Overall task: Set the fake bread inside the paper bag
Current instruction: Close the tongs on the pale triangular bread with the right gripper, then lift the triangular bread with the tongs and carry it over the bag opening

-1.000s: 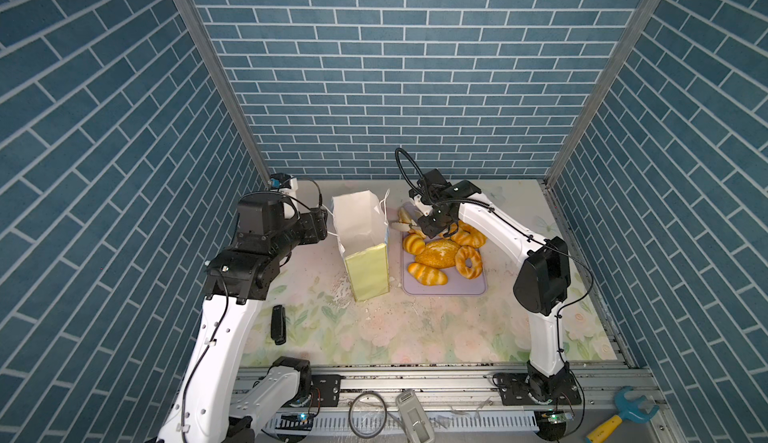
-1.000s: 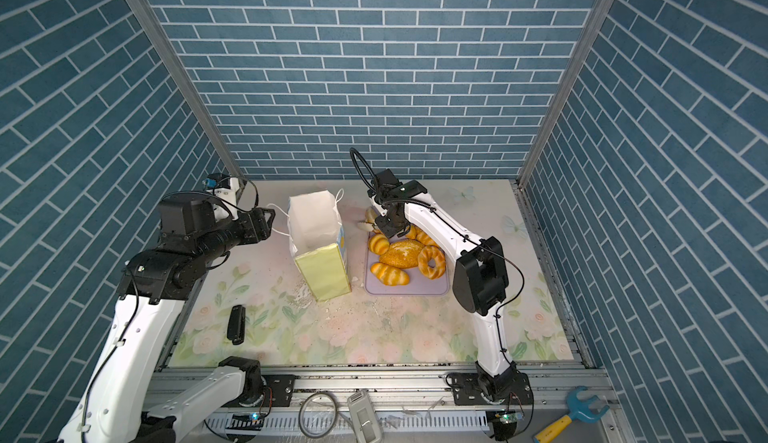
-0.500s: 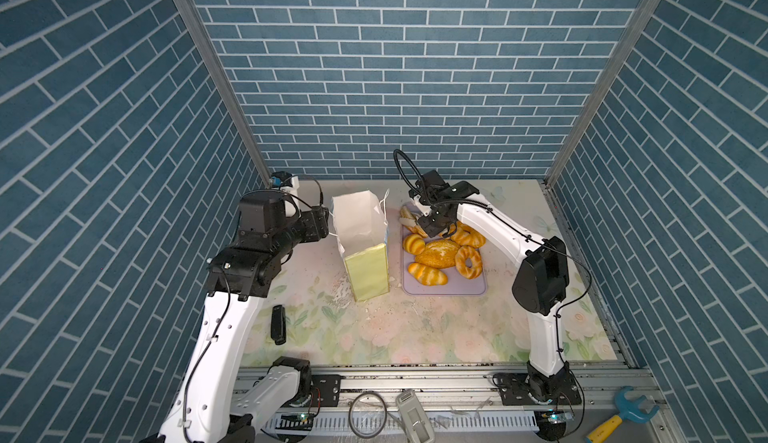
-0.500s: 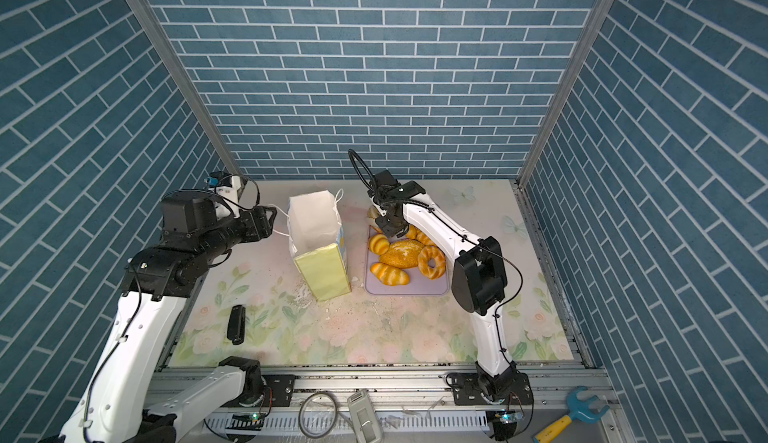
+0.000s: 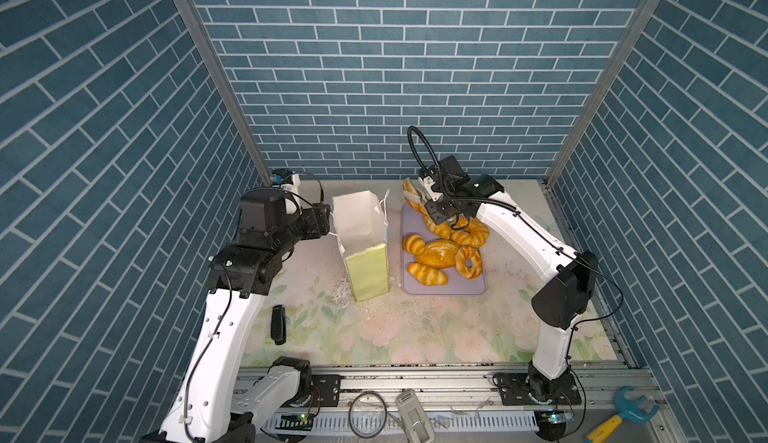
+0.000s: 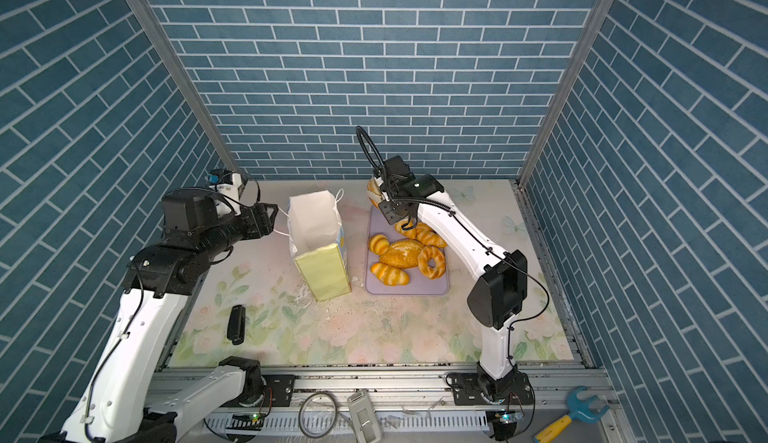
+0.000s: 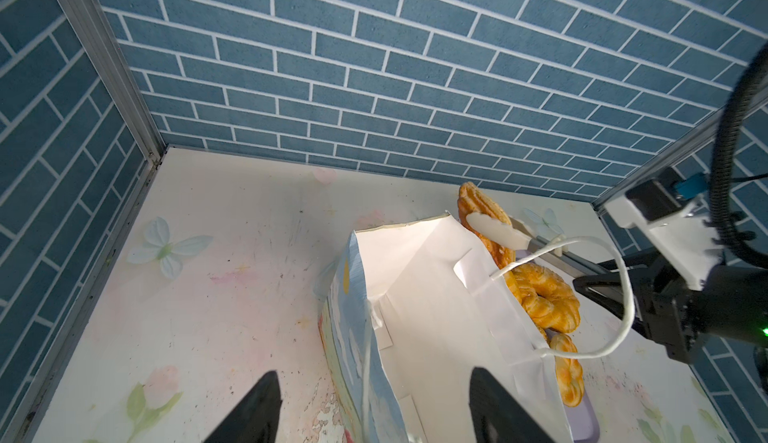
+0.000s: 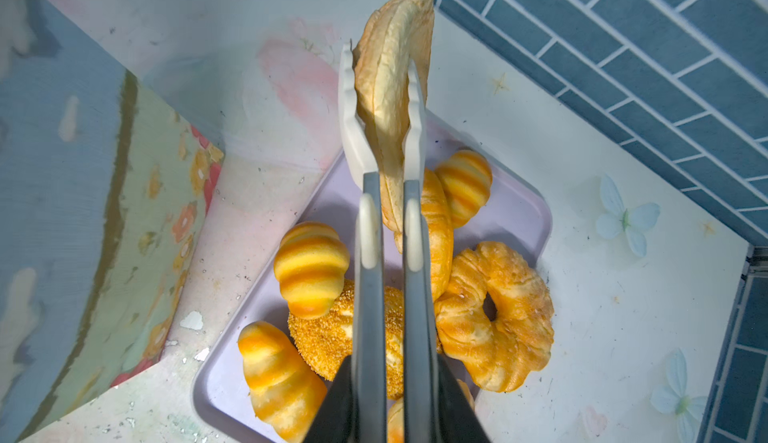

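Our right hand [image 8: 390, 399] has just squeezed the tongs [image 8: 370, 220] shut. They now pinch one pale pastry [image 8: 388, 79], lifted clear of the lilac tray [image 8: 519, 216], so we judge the carry can begin. The pastry stands on edge, its long axis along the tongs and its far end toward the back wall, near the paper bag [image 5: 361, 229]. Our left hand [image 7: 376, 405] sits open beside the bag.

Left arm [image 5: 232, 316] & right arm [image 5: 523, 233] are built of white shells w/ black joint housings, thin black cables [image 5: 210, 343] are clipped alongside, and a ribbed black hose [image 7: 724, 137] is looped at the right wrist.
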